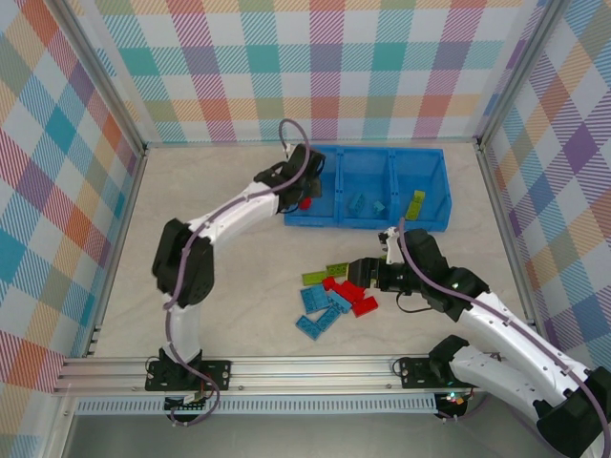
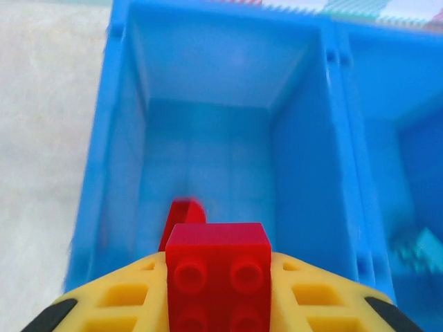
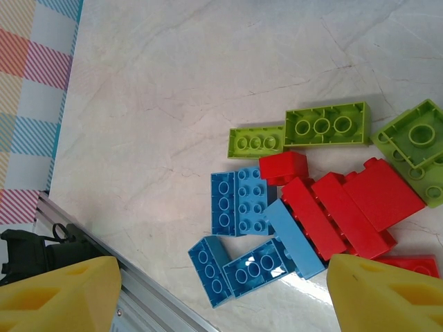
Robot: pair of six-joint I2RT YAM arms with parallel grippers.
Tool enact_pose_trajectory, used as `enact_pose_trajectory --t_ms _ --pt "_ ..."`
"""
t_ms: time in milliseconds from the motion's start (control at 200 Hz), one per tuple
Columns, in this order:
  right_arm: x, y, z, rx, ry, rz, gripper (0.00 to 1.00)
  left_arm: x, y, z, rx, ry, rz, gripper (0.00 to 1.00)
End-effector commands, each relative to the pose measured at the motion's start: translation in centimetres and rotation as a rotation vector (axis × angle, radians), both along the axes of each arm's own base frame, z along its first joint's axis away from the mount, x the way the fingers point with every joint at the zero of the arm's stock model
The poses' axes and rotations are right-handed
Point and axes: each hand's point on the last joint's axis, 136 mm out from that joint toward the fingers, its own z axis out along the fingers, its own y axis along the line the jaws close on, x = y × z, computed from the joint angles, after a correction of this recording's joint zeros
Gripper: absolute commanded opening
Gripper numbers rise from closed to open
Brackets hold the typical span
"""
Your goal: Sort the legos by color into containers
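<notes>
Dangling 1 red brick (image 2: 218, 238) above the leftmost compartment (image 2: 208, 69)
pinching it in left gripper (image 2: 218, 304), holding right gripper (image 3: 221, 294) wide

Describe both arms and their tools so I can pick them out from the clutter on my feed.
The left arm and right arm look the same: white links between bulky black joints, with a greyish-purple cable looping along each. The left tool and right tool have black bodies. Their fingers are bright yellow plastic, moulded with recessed pockets.
</notes>
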Motion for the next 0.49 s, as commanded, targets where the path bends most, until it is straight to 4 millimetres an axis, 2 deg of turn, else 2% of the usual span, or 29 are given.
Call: enact_pose_trajectory --t_ms 0,120,250,375,490 --pt "-0.1 0.2 1.2 0.03 -0.024 0.001 0.79 1.6 -0.8 -2.9 0.05 0.074 -0.029 0.29" --pt "-0.3 -0.1 0.9 0.015 -0.014 -0.005 0.79 2.6 -1.1 -3.8 0.046 0.113 -0.023 0.38" --pt "-0.1 -0.4 0.6 -0.013 -0.006 -0.018 0.79 2.2 -1.7 -3.0 0.003 0.115 -0.041 0.42" --pt "0.3 -0.4 0.2 -0.038 0.006 -0.024 0.79 1.0 -2.0 -0.2 -0.056 0.095 -0.073 0.47" --pt "0.6 -0.5 -0.4 -0.072 0.025 -0.031 0.79 -1.4 -2.1 3.8 -0.108 0.053 -0.11 0.5"
